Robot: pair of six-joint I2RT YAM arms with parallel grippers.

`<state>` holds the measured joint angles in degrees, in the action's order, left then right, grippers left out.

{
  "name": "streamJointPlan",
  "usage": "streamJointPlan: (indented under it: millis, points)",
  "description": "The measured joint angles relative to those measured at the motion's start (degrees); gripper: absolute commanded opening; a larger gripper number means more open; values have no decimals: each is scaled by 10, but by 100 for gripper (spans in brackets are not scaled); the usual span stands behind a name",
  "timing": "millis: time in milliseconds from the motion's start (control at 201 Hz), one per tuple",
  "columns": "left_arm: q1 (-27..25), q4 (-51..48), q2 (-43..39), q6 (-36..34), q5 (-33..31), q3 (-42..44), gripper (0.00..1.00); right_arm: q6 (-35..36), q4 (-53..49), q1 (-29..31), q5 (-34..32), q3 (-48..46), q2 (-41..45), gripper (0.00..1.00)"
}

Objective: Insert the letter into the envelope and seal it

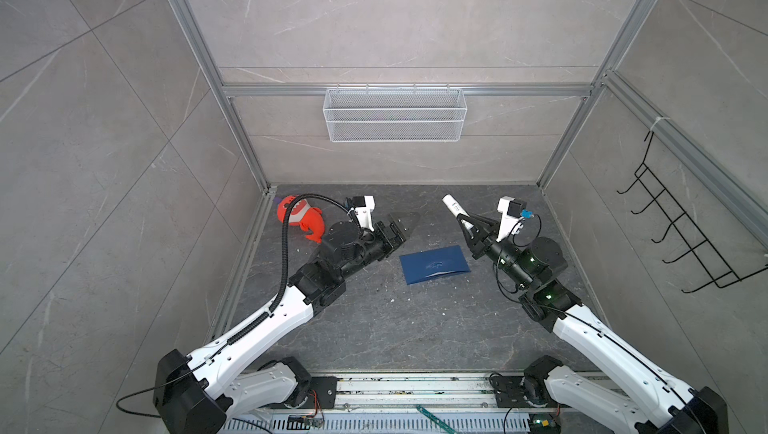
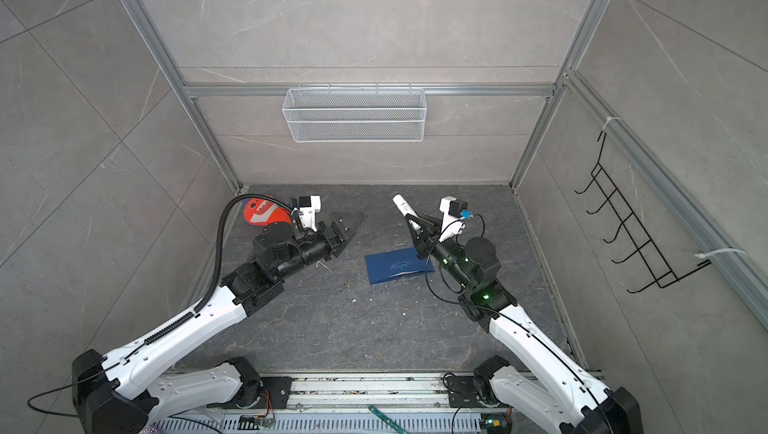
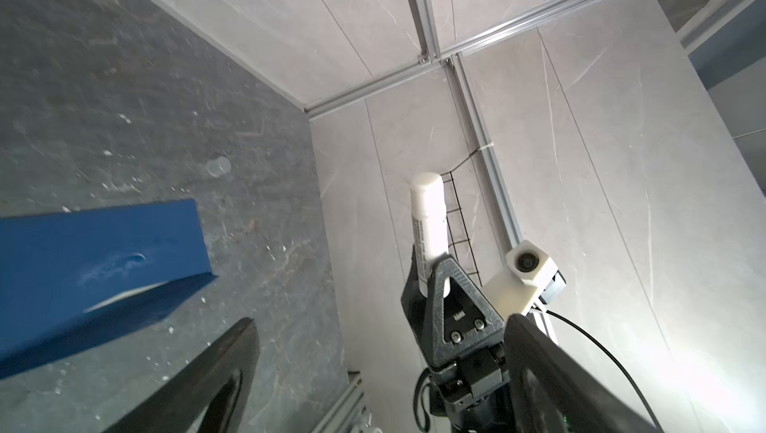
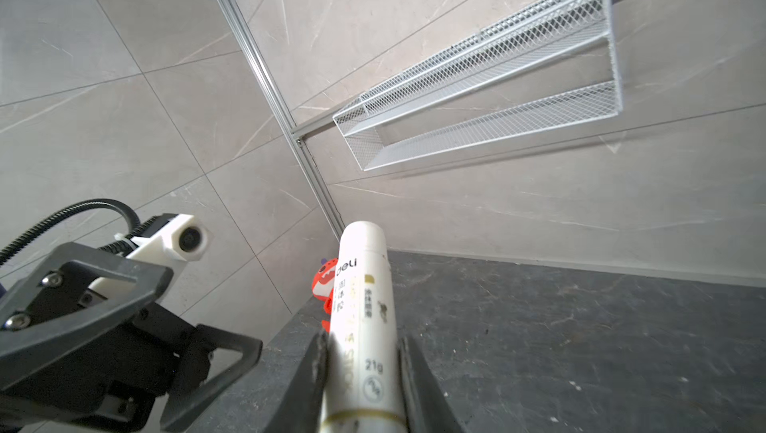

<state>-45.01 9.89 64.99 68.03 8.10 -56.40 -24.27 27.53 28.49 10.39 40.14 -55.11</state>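
Navy envelope (image 1: 434,265) lies flat, pale-smeared; left end effector (image 1: 409,227) spread wide, empty; right end effector (image 1: 464,222) clamps white glue stick (image 1: 451,203).

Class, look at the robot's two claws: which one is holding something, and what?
The right claw, clamped on the white glue stick; the left claw stands open and empty.

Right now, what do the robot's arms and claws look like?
The left arm and right arm have white shells with black joints. A ribbed black hose loops along the left one; green lights dot the right one. The left gripper and right gripper each have two dark triangular fingers.
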Motion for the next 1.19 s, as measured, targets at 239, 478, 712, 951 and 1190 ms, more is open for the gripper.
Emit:
streamJointPlan:
  millis: [239,478,712,951,1190]
  points:
    - [-20,8,33,64,-7,-12,90,3,47,64,-31,0,-40,0]
    - [-19,8,42,75,-24,-12,88,18,53,105,-60,0,-56,0]
    - [-19,9,43,66,-38,-12,86,34,49,117,-77,0,-56,0]
    - [-19,9,52,65,-42,-14,83,44,33,120,-84,2,-58,0]
    - [-19,9,53,65,-50,-14,78,46,21,125,-88,9,-66,0]
